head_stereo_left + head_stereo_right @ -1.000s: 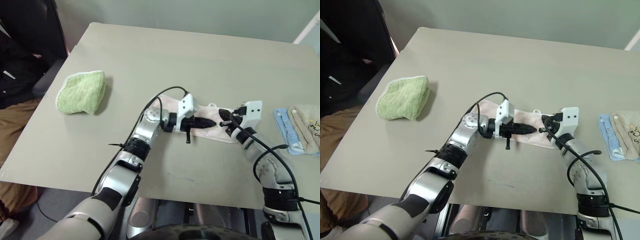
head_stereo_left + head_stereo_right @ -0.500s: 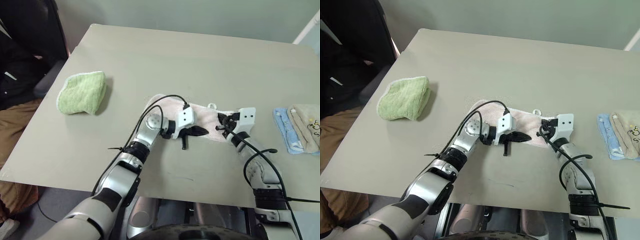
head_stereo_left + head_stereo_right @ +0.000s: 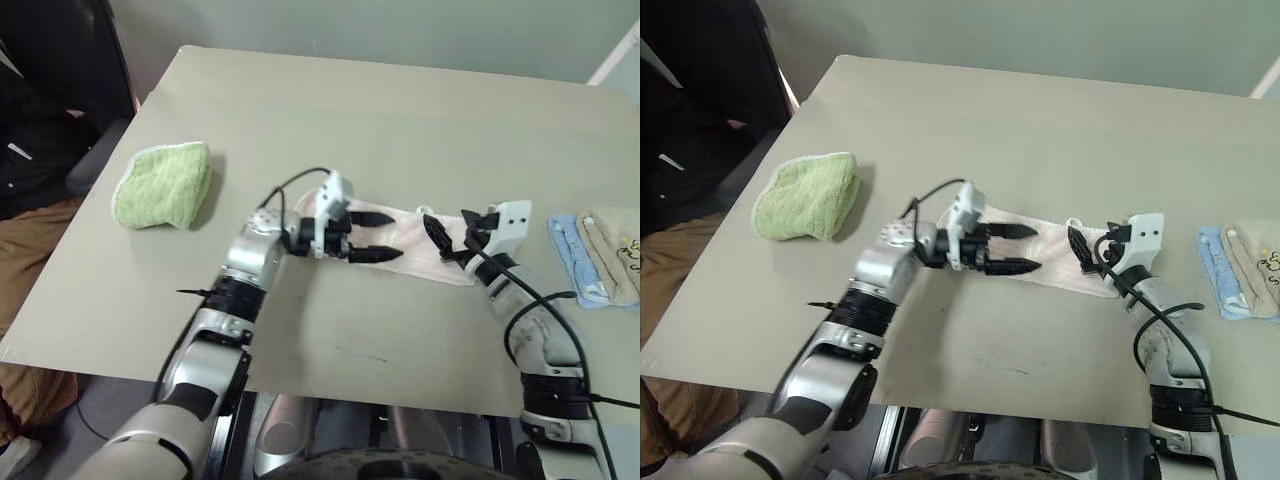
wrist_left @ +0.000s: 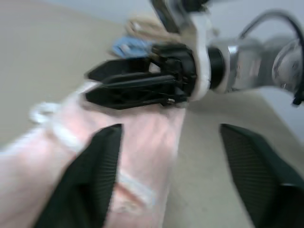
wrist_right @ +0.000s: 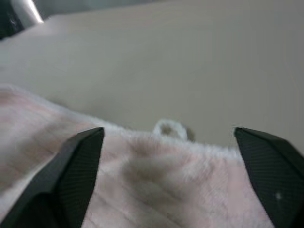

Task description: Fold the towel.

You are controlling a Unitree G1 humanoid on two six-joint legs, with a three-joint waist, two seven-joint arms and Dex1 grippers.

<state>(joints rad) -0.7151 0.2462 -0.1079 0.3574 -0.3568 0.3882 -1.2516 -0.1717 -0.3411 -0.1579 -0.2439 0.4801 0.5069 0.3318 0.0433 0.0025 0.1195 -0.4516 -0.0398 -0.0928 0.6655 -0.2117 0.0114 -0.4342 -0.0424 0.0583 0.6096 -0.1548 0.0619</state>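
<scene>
Towel (image 3: 425, 240) is lying as a narrow pink strip mid-counter (image 3: 400, 120), released. Left gripper (image 3: 375, 236) and right gripper (image 3: 445, 238), clamped a second ago, are now spreading fingers apart above it; another fold probably remains.

Silver arms with black bands, white wrist housings, black cables, black-fingered left gripper (image 3: 372, 236).

Pale pink towel (image 3: 1052, 255), flat on table.
</scene>
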